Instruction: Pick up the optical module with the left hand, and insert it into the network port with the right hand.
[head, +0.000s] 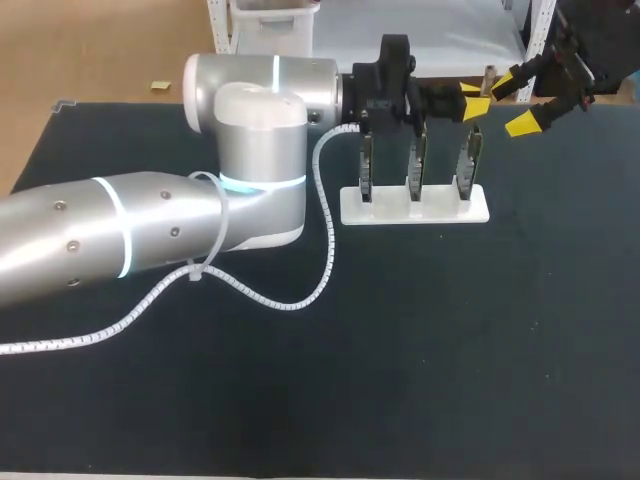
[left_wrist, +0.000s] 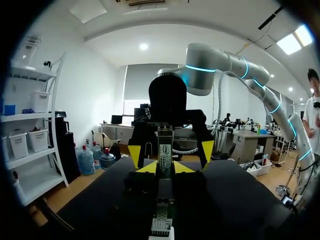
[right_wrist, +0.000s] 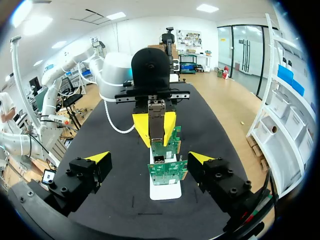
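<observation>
- Optical module (left_wrist: 165, 152) sits clamped between the yellow tips of my left gripper (left_wrist: 165, 168), held in the air over the end board of the row. Its long axis stands upright, across those fingers, one long side facing my right gripper (right_wrist: 150, 158).
- My right fingers stand wide apart, holding nothing, and face the module across a gap of air.
- Three green circuit boards (head: 415, 165) stand upright in a row on a white base (head: 440, 210), set toward the table's far edge. A broad stretch of black mat (head: 450, 360) lies on its near side.
- The module is a slim, boxy metal bar with a label on one long side. A grey ribbed port cage (left_wrist: 161, 222) sits on the board under it.
- A white spiral-wrapped cable (head: 300, 295) loops from my left arm (head: 150, 230) over the mat.
</observation>
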